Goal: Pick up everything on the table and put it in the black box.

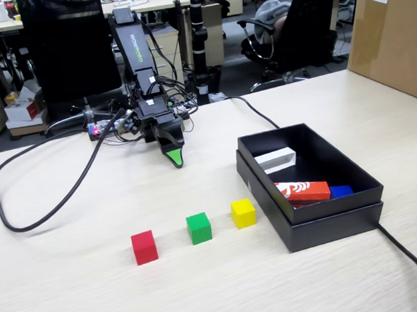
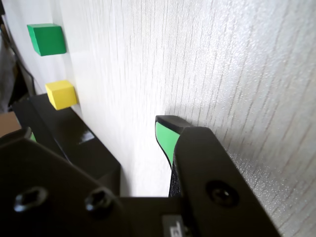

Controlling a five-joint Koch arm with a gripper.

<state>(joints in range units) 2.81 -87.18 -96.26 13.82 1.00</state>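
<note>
Three small cubes lie in a row on the table: red, green and yellow. The black box stands just right of the yellow cube. My gripper hangs low over the table behind the row, well apart from all three cubes. In the wrist view the gripper is open, with nothing between its green-padded fingers. That view shows the green cube, the yellow cube and a corner of the black box; the red cube is out of it.
Inside the box lie a white bar, a red-and-white block and a blue block. A black cable loops across the left of the table. A brown carton stands at the back right.
</note>
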